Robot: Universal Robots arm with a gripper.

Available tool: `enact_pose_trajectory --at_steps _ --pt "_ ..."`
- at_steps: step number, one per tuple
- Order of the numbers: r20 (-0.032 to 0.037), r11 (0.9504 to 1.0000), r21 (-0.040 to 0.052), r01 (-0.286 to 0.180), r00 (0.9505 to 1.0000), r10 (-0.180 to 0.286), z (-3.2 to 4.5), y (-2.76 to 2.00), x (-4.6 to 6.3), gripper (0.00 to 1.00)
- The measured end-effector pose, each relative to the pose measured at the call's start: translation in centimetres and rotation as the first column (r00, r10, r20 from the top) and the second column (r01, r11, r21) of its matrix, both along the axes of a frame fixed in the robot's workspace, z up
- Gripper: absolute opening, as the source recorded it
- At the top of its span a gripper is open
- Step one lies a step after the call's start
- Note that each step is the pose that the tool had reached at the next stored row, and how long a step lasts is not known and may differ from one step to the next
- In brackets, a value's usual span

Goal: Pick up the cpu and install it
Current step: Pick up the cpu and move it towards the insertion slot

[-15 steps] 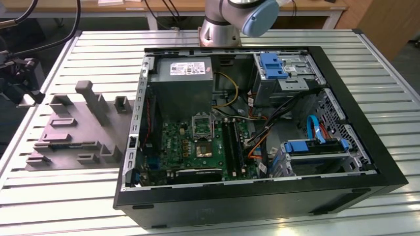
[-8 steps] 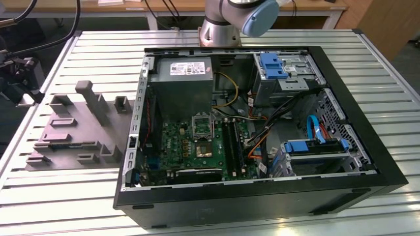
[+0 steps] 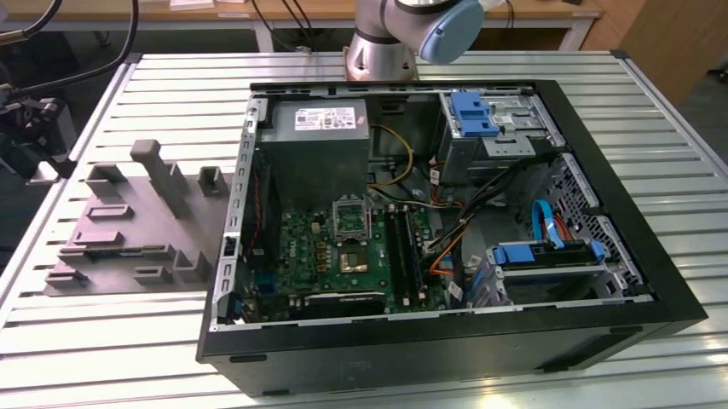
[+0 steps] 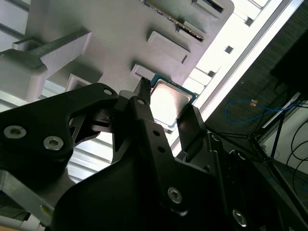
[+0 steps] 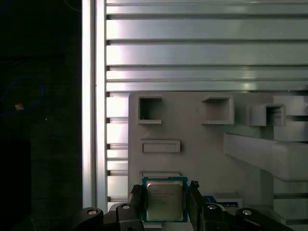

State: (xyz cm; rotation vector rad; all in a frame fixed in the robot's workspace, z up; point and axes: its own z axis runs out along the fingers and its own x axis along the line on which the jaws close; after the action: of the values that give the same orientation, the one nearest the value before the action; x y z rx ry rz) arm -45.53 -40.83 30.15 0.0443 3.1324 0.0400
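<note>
In the exterior view, a grey fixture tray lies on the slatted table, at 9 o'clock of the open computer case. Inside the case, the green motherboard takes up the 7 o'clock part. The metal-framed socket sits at the board's 12 o'clock. Its middle looks dark, with no pale chip seated in it. Blue-tabbed drive bays stand toward 1 o'clock.

In both wrist views the gripper has its black fingers against two opposite edges of the cpu. The jaws are closed on it, and its silvery metal top faces the first wrist camera. The chip hangs above the tray's pockets and apart from them, close to the table's edge rail and well away from the case.

As I judge it, the pickup is done: the chip is clamped and clear of the tray. The install is not yet done, since the socket has no chip in it.
</note>
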Motion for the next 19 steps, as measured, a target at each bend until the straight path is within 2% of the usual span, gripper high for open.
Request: enact_pose_trajectory --at_steps 6,19 --pt "0.0001 1.0 -0.0031 0.0 1.0 0.0 0.42 0.0 0.0 0.47" --pt "0.0003 1.0 -0.0062 0.0 1.0 0.0 0.81 0.0 0.0 0.47"
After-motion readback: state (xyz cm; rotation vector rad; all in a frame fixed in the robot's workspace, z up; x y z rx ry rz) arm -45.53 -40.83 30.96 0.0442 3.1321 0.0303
